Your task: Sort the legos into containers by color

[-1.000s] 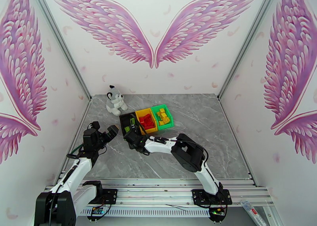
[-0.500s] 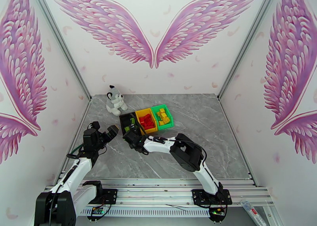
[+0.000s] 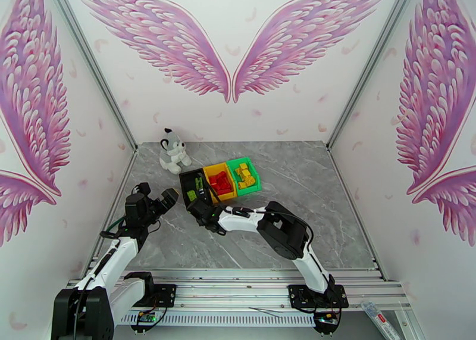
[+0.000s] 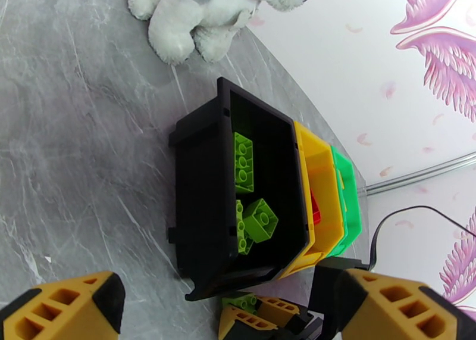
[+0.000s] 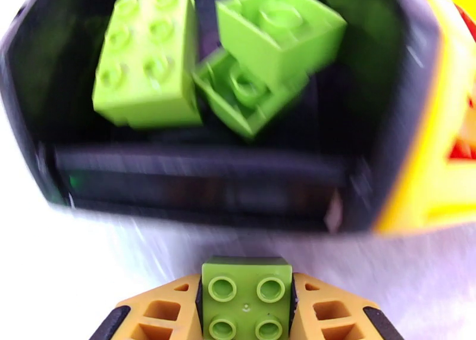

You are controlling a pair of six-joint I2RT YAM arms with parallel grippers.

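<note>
Gripping a green brick [image 5: 247, 287], the right claw [image 5: 247, 311] is clamped on it just short of the black bin [image 5: 196, 180], straight ahead, with more green bricks [image 5: 149, 61] already inside. Ahead and to its right, the yellow bin [image 5: 428, 156] holds reds [image 3: 221, 183], and the green bin [image 3: 253, 167] beyond holds yellows [image 3: 244, 174]. Left claw [image 3: 156, 193] hangs spread wide, empty. Every other brick I can see is binned, so this looks like the last drop. Motion blur and the right arm [image 3: 279, 228] over the desk [image 3: 297, 174] hide exact counts.

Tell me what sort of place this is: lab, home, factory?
Probably a staged robot data-collection booth, not a home: a marble-look table boxed in by panels printed with pink wings, left arm and right arm bolted to an aluminium rail, and a plush toy.
</note>
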